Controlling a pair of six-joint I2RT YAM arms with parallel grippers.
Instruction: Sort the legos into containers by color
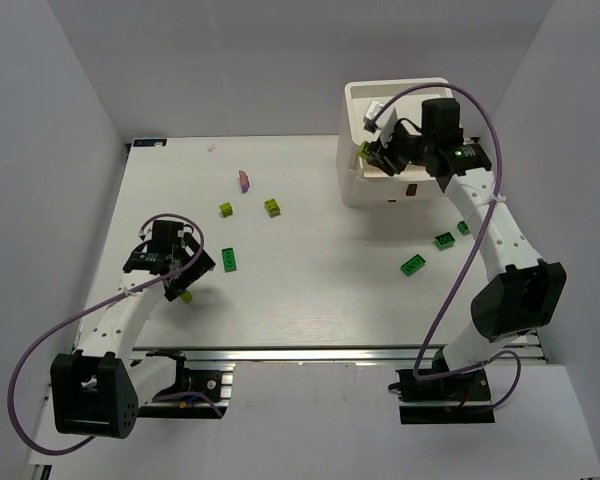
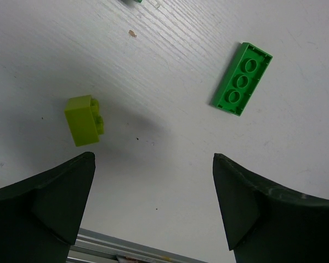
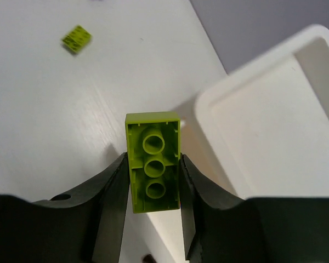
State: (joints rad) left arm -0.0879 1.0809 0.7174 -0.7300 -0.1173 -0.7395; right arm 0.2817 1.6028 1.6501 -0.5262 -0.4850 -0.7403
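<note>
Right hand (image 3: 153, 181) pinched a yellow-green brick (image 3: 152, 137), hollow underside showing, at the rim of the white top tray (image 3: 252, 71), which the frame cut off. Left hand (image 2: 153, 156) gaped wide, holding nothing, over the bench (image 2: 170, 66).

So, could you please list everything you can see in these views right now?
Bright green studded plastic bricks: five; two by the left arm, three in front of the unit.
Yellow-green studded plastic bricks: four; two mid-table, one near the left arm, one held by the unit's rim.
Pink plastic piece: one, far middle.
White boxy plastic container unit: one, far right.
White table: one.
Left fingers: two, dark, open above the table.
Right fingers: two, dark, shut on a yellow-green brick.
</note>
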